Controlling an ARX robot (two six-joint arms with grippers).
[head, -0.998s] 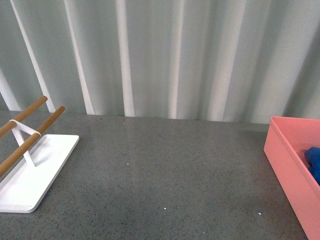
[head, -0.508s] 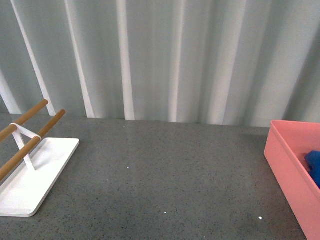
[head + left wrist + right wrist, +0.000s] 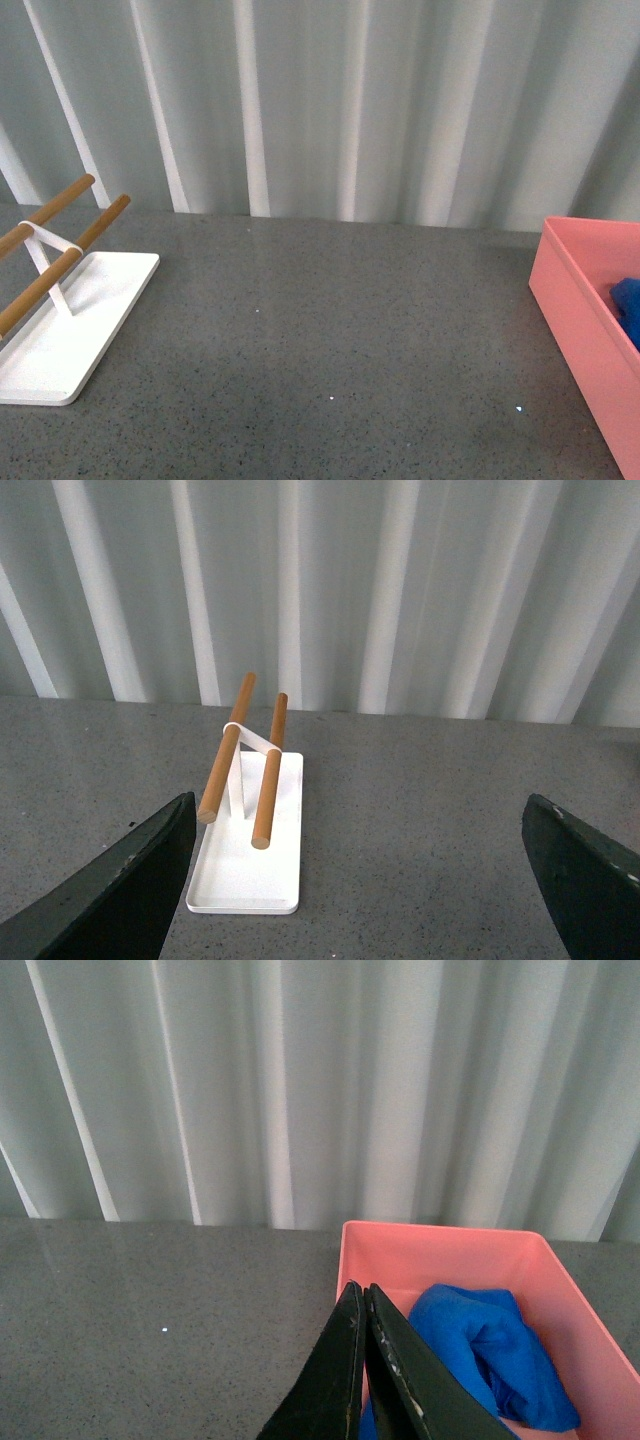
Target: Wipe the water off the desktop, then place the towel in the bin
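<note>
The blue towel (image 3: 490, 1355) lies crumpled inside the salmon-pink bin (image 3: 440, 1245); in the front view only a corner of the towel (image 3: 628, 303) shows in the bin (image 3: 580, 330) at the right edge. The dark grey speckled desktop (image 3: 330, 320) spreads across the view. My right gripper (image 3: 364, 1295) is shut and empty, its tips above the bin's near wall, apart from the towel. My left gripper (image 3: 360, 825) is open and empty above the desktop, facing the white tray. Neither arm shows in the front view.
A flat white tray (image 3: 60, 335) with two wooden rods (image 3: 60, 265) stands at the left of the desktop; it also shows in the left wrist view (image 3: 250, 865). A pale pleated curtain (image 3: 330, 100) runs along the back edge.
The front view has shifted a little: the tray, the bin and the desktop's back edge sit slightly higher in frame than before. The towel stays in the bin.
</note>
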